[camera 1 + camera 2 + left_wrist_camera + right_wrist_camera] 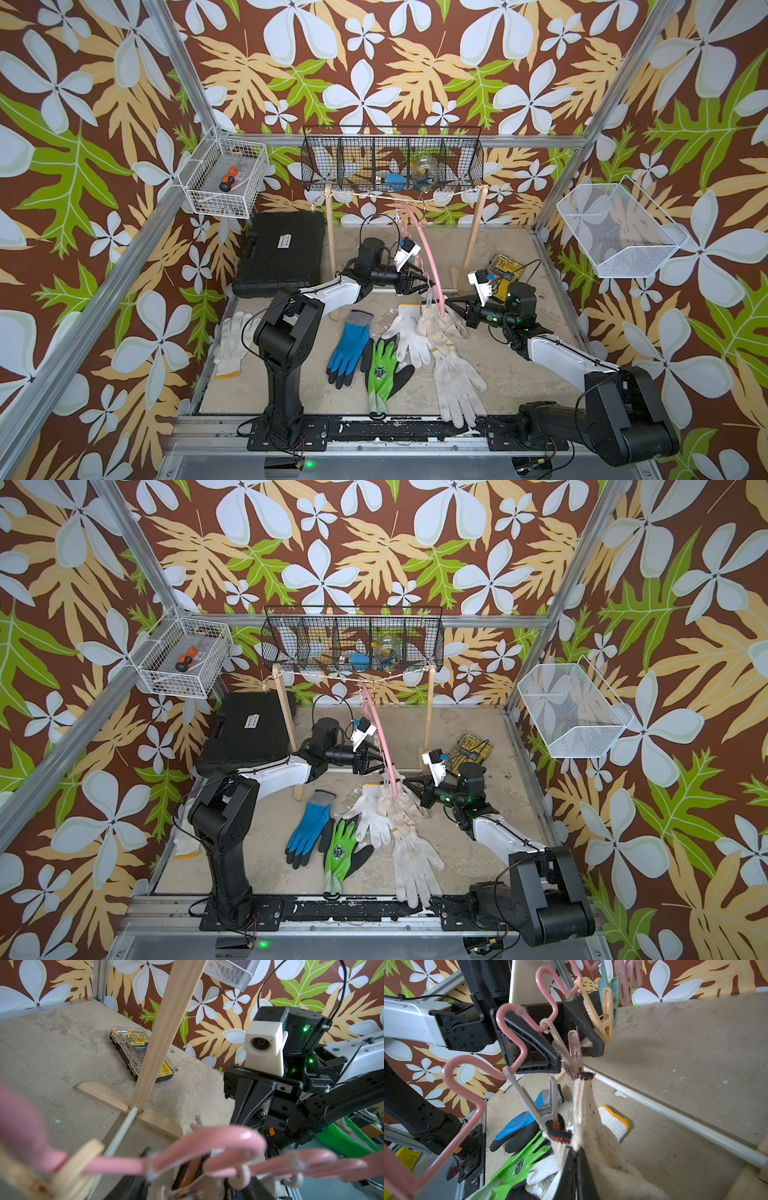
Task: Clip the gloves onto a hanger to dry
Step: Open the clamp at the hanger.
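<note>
**Gloves:** I count six in both top views.
- One blue-and-black glove [348, 347], rubbery, with a grey knit cuff.
- One neon green glove [383, 376] with black fingertips, just beside the blue one.
- One far-left white glove [227, 345], knit, partly hidden behind my left arm.
- One middle white glove [409, 334], knit and yellow-trimmed.
- One long grubby glove [457, 386], reaching the front rail.
- One beige glove [434, 322], lifted by its black-and-red cuff. The other five lie flat on the dusty tabletop [519, 365].

**Hanger** [424, 245]**:** one, pink plastic with a wavy lower bar, hung on the string of the two-post wooden rack [471, 237].

**Clips:** five show in the right wrist view.
- The grey clip [545, 1105] bites the beige cuff.
- The dusty-pink clip [572, 1051] has its tip at the same cuff.
- The apricot clip [603, 1018], the teal clip [609, 985] and the pink clip [630, 980] hang free.

**Left gripper** [430, 284]**:** jaws apart, with the dusty-pink clip between them.

**Right gripper** [576, 1161]**:** jaws pressed together on the beige glove, below the cuff.

**Around:**
- One black tool case [282, 249].
- One yellow bit case [508, 270].
- Three wire baskets up on the frame.
- The hanger's bar blurs across my left wrist view.
</note>
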Available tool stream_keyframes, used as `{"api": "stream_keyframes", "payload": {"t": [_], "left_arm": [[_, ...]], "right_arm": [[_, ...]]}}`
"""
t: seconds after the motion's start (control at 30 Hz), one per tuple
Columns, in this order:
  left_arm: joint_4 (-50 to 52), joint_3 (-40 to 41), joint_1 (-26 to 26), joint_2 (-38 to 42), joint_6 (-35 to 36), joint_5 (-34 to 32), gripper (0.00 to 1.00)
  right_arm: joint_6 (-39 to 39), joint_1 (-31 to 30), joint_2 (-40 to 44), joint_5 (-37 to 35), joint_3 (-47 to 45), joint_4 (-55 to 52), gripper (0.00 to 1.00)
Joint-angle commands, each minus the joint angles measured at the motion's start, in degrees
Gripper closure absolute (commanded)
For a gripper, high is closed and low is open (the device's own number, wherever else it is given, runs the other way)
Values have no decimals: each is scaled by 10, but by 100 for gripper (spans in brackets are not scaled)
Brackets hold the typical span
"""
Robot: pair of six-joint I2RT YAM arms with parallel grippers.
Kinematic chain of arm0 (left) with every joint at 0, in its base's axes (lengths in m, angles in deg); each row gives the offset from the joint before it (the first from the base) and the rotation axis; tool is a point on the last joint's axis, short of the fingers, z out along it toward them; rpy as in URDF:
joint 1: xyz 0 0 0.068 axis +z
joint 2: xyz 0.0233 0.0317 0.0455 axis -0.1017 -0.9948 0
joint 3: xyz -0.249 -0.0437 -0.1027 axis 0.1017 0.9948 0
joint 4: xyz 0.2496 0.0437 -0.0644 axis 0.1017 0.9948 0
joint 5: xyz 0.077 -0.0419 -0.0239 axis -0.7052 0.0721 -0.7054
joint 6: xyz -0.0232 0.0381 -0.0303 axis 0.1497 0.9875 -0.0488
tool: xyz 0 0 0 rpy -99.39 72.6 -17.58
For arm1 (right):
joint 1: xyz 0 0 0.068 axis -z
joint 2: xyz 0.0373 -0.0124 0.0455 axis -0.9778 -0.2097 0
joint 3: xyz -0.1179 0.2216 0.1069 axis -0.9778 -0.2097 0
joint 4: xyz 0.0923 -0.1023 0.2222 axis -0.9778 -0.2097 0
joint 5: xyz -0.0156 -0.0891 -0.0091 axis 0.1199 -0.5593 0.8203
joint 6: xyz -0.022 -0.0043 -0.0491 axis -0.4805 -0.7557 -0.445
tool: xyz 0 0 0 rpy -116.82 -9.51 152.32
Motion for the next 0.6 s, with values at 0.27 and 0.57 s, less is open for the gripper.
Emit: {"api": "stream_keyframes", "payload": {"t": [0.27,0.57], "left_arm": [[6,1,2,1,6,12,48],[-14,1,2,3,-12,21,61]], "right_arm": [[4,0,-6,10,5,17,100],[6,0,-7,11,6,18,100]]}}
